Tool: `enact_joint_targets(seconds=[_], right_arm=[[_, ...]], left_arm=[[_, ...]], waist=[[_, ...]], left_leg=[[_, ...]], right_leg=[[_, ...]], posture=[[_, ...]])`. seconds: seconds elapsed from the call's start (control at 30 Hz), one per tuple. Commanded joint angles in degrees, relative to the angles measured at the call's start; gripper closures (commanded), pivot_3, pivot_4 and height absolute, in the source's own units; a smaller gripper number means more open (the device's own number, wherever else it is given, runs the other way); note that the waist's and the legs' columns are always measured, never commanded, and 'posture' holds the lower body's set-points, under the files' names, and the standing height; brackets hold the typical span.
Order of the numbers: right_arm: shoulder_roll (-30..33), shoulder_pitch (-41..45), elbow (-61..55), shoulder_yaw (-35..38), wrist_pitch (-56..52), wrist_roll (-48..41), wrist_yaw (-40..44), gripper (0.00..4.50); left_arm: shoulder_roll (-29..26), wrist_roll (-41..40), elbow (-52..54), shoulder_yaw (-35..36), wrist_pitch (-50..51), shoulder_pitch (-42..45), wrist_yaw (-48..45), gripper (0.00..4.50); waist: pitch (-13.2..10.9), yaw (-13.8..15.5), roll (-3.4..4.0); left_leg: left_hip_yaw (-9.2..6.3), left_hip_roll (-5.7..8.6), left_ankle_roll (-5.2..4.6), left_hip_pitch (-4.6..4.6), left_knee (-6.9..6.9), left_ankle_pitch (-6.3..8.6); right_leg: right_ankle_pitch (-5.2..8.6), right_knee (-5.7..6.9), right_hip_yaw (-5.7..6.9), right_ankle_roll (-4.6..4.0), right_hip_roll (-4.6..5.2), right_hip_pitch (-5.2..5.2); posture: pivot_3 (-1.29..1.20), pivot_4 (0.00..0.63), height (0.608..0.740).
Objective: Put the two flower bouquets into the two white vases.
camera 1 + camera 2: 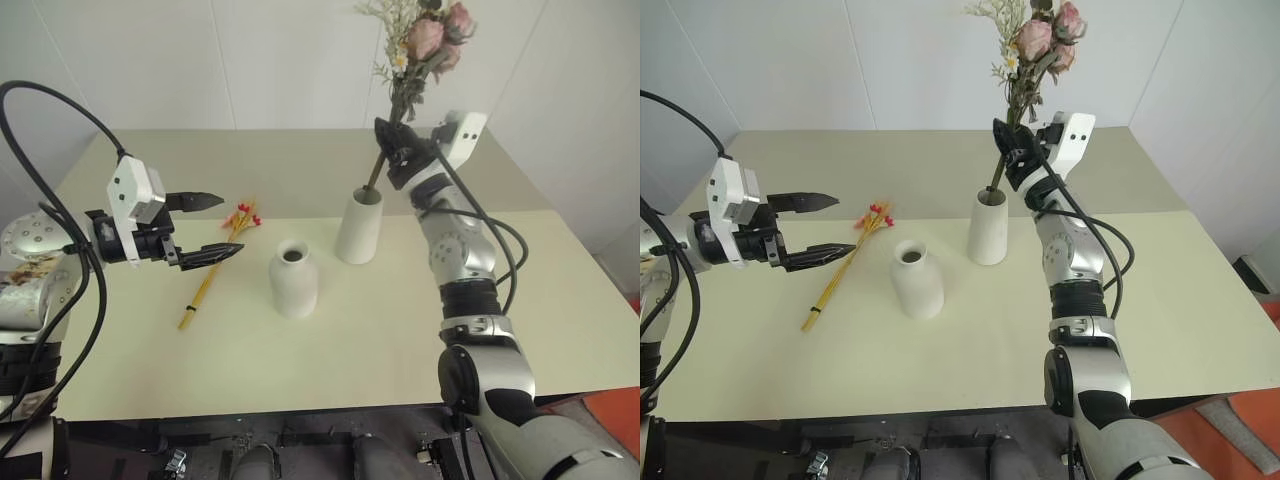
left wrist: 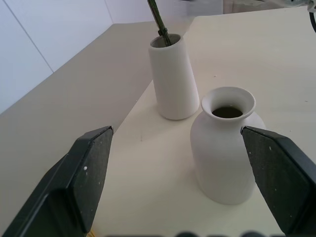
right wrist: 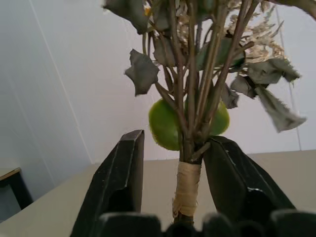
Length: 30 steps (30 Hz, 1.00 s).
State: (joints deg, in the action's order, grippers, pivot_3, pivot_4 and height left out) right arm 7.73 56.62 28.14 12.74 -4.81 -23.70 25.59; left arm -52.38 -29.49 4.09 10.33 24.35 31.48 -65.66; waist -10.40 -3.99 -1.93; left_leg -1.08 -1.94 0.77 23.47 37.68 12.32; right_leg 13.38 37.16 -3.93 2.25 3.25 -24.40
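From the head views, on the pale cream bench (image 1: 350,350): a taller matte white cylinder vase with a slanted rim (image 1: 358,228), and in front of it, a little to the left, a shorter rounded white bottle vase with a narrow neck (image 1: 293,280). Rising tilted out of the taller vase's mouth, the dark stem of a bushy bunch of pink roses, cream sprigs and green leaves (image 1: 425,40), its top cut off by the frame edge. Around that stem, above the rim, the right tool (image 1: 390,150); too small there to judge the grip. From the right wrist alone: black fingers apart, taped stem between them, close against one finger and clear of the other; behind the stalks a round green shape, hard to identify. Left of the shorter vase, flat on the bench, a thin yellow-stalked bunch with small red blossoms (image 1: 215,265), partly hidden behind the left tool (image 1: 230,223), spread wide, gripping nothing, hovering above the bench. From the left wrist alone: the stem's entry into the taller vase and the dark hollow of the shorter one; blooms out of frame.
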Motion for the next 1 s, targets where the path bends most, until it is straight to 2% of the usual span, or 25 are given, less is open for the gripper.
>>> enact_joint_targets(seconds=[0.03, 0.13, 0.37, 0.5, 0.6, 0.7, 0.83, 1.0], right_arm=[[0.73, -1.38, -6.09, -1.31, 1.66, 0.27, 1.93, 0.99], [1.31, -6.5, -14.37, -2.23, -1.4, -1.35, 2.7, 0.03], [5.52, -20.04, -33.81, -4.85, -9.68, -0.95, 1.34, 0.03], [9.58, -24.41, -42.13, -3.25, -15.32, -2.43, -0.12, 0.03], [14.58, -26.62, -46.21, -1.35, -19.82, -2.09, -1.25, 0.03], [17.75, -27.06, -48.07, 0.54, -23.09, -3.15, -2.19, 0.03], [22.33, -26.31, -49.42, 1.61, -27.33, -3.38, -2.33, 0.03], [29.89, -27.87, -53.81, 1.73, -33.88, -4.57, 0.69, 0.03]], left_arm=[[-1.26, -1.02, 1.64, 2.58, 0.09, 0.11, 0.3, 0.0], [-0.94, -2.01, 2.43, 3.4, 0.59, 0.09, 0.73, 0.0], [-0.99, -0.56, 2.43, 4.35, 2.22, -3.53, 3.92, 0.0], [0.96, 7.95, -1.96, 2.11, 5.28, -1.39, 18.28, 0.0], [5.45, 11.6, -5.78, 0.02, 13.14, 2.57, 29.2, 0.0], [8.8, 14.17, -7.9, -3.1, 22.51, 6.9, 35.1, 0.0], [9.63, 15.02, -14.58, -9.59, 31.84, 13.49, 32.67, 0.0], [11.5, 15.37, -21.54, -14.55, 34.61, 18.69, 29.14, 0.0]], waist=[[0.0, 0.04, 0.0], [0.0, 0.38, 0.0], [0.0, 0.6, 0.0], [0.0, 0.67, 0.0], [0.0, 1.31, -0.01], [0.01, 1.87, -0.04], [0.0, 1.84, -0.06], [0.0, 1.63, -0.05]], left_leg=[[0.0, 0.0, 0.0, 0.0, 0.0, 0.0], [-0.03, 0.0, 0.0, 0.01, 0.0, 0.0], [-0.03, 0.0, 0.0, -0.03, 0.01, 0.0], [-0.02, 0.0, 0.0, -0.07, 0.03, 0.0], [-0.04, 0.01, 0.0, -0.16, 0.03, 0.0], [-0.04, 0.03, 0.0, -0.13, 0.05, 0.0], [-0.08, 0.06, 0.0, -0.02, 0.09, 0.0], [-0.07, 0.06, 0.0, -0.01, 0.07, 0.0]], right_leg=[[0.0, 0.0, 0.0, 0.0, 0.0, 0.0], [0.0, -0.01, 0.02, 0.0, 0.0, 0.01], [0.01, 0.0, 0.03, 0.0, 0.01, 0.03], [0.01, 0.02, 0.02, 0.0, 0.0, 0.06], [0.01, 0.02, 0.02, 0.01, -0.03, 0.15], [0.01, -0.03, 0.03, 0.02, -0.02, 0.17], [0.0, -0.03, 0.07, 0.02, -0.01, 0.12], [0.01, -0.05, 0.06, 0.02, -0.02, 0.1]], posture=[[0.0, 0.15, 0.74], [0.0, 0.15, 0.74], [0.0, 0.15, 0.74], [0.0, 0.15, 0.74], [0.0, 0.15, 0.74], [0.0, 0.15, 0.74], [0.0, 0.15, 0.74], [0.0, 0.15, 0.74]])
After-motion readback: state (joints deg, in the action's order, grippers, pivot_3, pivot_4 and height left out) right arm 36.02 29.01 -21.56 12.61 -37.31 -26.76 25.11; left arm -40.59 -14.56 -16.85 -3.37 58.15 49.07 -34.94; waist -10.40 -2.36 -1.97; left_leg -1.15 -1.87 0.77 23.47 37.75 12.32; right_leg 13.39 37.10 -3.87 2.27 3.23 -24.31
